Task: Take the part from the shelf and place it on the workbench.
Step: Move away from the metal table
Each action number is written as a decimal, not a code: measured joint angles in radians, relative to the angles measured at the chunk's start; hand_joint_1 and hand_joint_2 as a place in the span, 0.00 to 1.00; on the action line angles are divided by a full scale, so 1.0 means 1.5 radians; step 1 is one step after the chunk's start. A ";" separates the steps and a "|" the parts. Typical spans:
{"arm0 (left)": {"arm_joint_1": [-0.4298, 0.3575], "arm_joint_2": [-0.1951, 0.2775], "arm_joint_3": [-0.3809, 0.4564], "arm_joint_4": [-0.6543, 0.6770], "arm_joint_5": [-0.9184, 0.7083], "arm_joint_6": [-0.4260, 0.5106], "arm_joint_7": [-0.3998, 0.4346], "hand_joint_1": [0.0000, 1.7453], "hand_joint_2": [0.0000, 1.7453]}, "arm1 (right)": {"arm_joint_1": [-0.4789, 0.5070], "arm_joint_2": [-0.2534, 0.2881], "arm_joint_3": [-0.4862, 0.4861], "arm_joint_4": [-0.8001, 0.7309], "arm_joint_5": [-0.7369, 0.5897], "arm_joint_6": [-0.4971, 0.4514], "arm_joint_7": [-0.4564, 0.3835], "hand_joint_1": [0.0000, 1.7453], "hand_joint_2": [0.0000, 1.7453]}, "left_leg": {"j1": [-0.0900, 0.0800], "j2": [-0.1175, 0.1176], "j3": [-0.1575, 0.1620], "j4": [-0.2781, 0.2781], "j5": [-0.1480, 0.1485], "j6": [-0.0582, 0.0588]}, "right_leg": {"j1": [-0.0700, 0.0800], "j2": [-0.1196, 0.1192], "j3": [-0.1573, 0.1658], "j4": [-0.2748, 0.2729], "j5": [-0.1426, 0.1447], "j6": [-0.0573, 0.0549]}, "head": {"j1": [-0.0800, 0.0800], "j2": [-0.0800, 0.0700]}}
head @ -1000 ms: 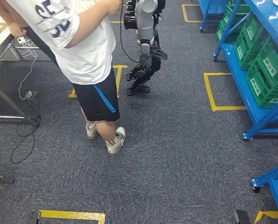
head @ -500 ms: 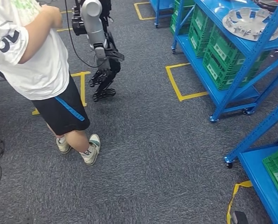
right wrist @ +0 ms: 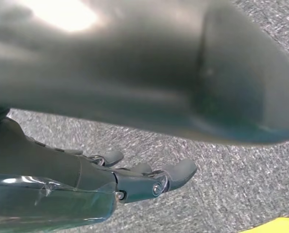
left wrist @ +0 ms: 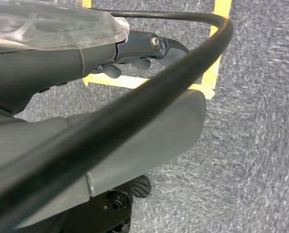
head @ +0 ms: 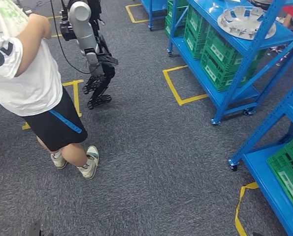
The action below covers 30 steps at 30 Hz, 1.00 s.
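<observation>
A round silver metal part [head: 245, 20] lies on the top level of a blue shelf [head: 232, 105] at the upper right of the head view. My left hand [left wrist: 135, 51] hangs over grey carpet with its fingers stretched out and nothing in them. My right hand [right wrist: 139, 177] hangs the same way, fingers extended and apart, holding nothing. Both hands are far from the shelf and the part.
A person [head: 33, 83] in a white shirt and dark shorts stands close at the left. Beside them hangs a silver arm [head: 86, 39] with a dark hand, belonging to another robot. Green crates [head: 219, 54] fill the shelf's lower levels. A second blue shelf [head: 275, 174] stands at the near right. Yellow tape [head: 181, 88] marks the carpet.
The camera has turned to the right: the person and the other robot's arm have slid left, and the blue shelves with the silver part have come further into the picture.
</observation>
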 joint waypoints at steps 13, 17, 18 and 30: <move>0.002 -0.001 0.000 0.000 0.001 0.001 0.004 0.00 0.00 | 0.001 0.000 -0.001 0.004 -0.006 -0.001 0.002 0.00 0.00 | 0.005 -0.079 -0.044 0.079 -0.016 -0.007 | 0.004 0.084 0.006 -0.007 0.008 -0.027 | -0.036 0.000; -0.001 0.000 0.000 0.000 0.000 0.002 0.005 0.00 0.00 | 0.000 0.000 -0.001 0.004 -0.007 0.000 0.004 0.00 0.00 | 0.003 -0.093 -0.016 0.004 0.007 0.000 | 0.002 0.108 -0.002 -0.007 0.010 -0.016 | -0.037 0.000; -0.002 0.000 0.000 0.000 0.000 0.002 0.005 0.00 0.00 | 0.001 0.000 -0.001 0.004 -0.008 0.000 0.005 0.00 0.00 | 0.004 -0.085 -0.014 0.001 0.009 0.003 | 0.001 0.109 -0.004 -0.007 0.009 -0.012 | -0.037 0.000; 0.000 -0.002 0.000 0.000 -0.001 0.005 0.005 0.00 0.00 | 0.000 0.001 -0.003 0.005 -0.019 -0.004 0.007 0.00 0.00 | 0.001 -0.003 0.002 -0.006 0.003 0.003 | -0.003 -0.001 0.000 0.008 -0.002 0.003 | 0.002 0.000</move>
